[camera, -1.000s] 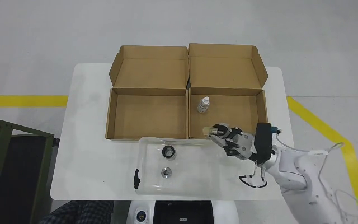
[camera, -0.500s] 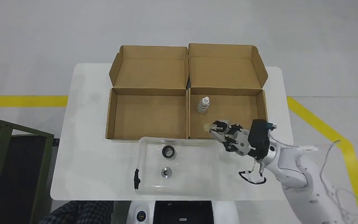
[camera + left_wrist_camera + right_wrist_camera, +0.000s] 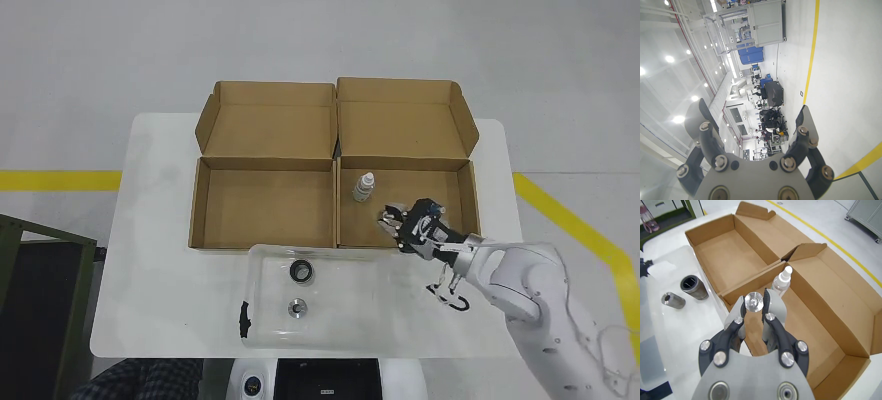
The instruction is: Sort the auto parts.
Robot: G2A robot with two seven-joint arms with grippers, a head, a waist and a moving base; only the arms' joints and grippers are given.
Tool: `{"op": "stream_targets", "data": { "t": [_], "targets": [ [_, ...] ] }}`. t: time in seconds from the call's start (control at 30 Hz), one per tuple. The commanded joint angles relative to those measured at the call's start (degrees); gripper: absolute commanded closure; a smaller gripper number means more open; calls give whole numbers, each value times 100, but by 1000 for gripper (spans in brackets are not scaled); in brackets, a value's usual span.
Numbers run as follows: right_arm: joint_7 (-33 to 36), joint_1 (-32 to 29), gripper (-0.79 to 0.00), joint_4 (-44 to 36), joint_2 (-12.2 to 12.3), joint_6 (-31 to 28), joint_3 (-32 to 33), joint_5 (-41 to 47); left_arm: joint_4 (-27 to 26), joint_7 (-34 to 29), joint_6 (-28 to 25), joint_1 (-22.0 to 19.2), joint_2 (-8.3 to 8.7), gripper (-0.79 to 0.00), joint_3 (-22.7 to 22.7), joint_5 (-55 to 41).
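My right gripper (image 3: 754,303) (image 3: 390,217) is shut on a small shiny round metal part (image 3: 754,304) and hangs over the right cardboard box (image 3: 460,205) (image 3: 838,306), close to its near wall. A small spray bottle (image 3: 364,185) (image 3: 782,281) stands in that box just beyond the gripper. The left cardboard box (image 3: 262,205) (image 3: 728,255) holds nothing. In the clear plastic tray (image 3: 262,300) (image 3: 657,321) lie a dark cylindrical sleeve (image 3: 301,270) (image 3: 693,288) and a smaller grey metal bushing (image 3: 297,307) (image 3: 673,301). My left gripper (image 3: 753,113) is open and points out into the hall, nothing between its fingers.
Both boxes stand side by side at the back of the white table (image 3: 155,250), lids folded back. The tray sits in front of them near the table's front edge. A black clip (image 3: 243,322) is on the tray's left rim.
My right gripper has carried the shiny part from over the tray's far right corner back and down, across the box wall, into the right box.
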Motion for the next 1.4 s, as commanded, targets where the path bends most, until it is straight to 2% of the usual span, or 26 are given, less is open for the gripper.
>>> {"op": "stream_targets", "data": {
  "t": [0.0,0.4,0.73,0.87,1.07,1.13,1.27,1.37],
  "targets": [
    [323,207,0,90,-14,48,-134,-28,0,0,0,0,0,-785,0,0],
    [1331,1345,0,1022,-137,235,-835,71,0,0,0,0,0,-785,0,0],
    [1658,1969,0,1760,-249,396,-1283,125,0,0,0,0,0,-785,0,0],
    [1694,2098,-49,1983,-285,415,-1426,111,0,0,0,0,0,-785,0,0],
    [1657,2232,-175,2252,-335,449,-1605,91,0,0,0,0,0,-785,0,0],
    [1653,2258,-268,2301,-350,452,-1664,75,0,0,0,0,0,-785,0,0],
    [1634,2295,-520,2302,-367,476,-1709,43,0,0,0,0,0,-785,0,0],
    [1629,2269,-570,2203,-359,494,-1661,34,0,0,0,0,0,-785,0,0]
  ]
}}
